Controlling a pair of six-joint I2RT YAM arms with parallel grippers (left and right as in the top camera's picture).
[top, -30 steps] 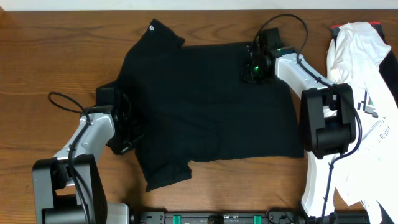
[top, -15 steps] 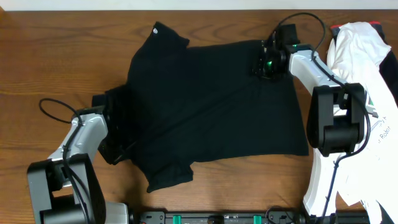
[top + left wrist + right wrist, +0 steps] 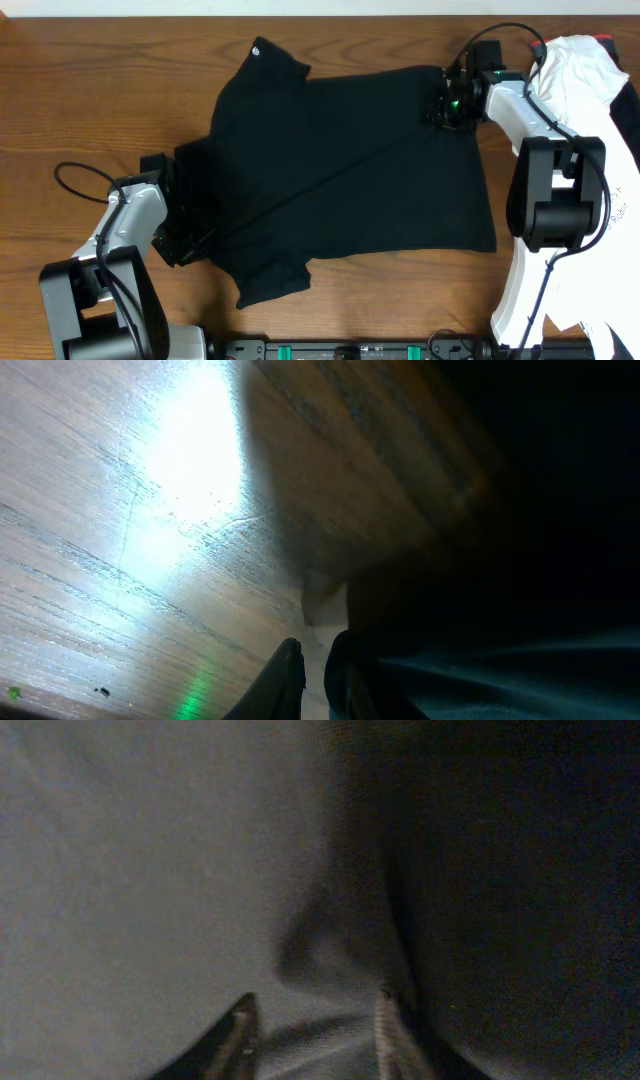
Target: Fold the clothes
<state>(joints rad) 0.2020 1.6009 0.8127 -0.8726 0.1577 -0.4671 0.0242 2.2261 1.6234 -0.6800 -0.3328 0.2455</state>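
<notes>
Wooden counter, black shirt spread flat across the middle, one sleeve at the far edge, one at the near. Left gripper at the shirt's left edge: jaws barely apart, a thin slit with pale wood showing through, one tip against the dark cloth. Right gripper on the far right corner: jaws spread partway, tips down on the fabric, a small wrinkle between them. White garment bunched at far right.
</notes>
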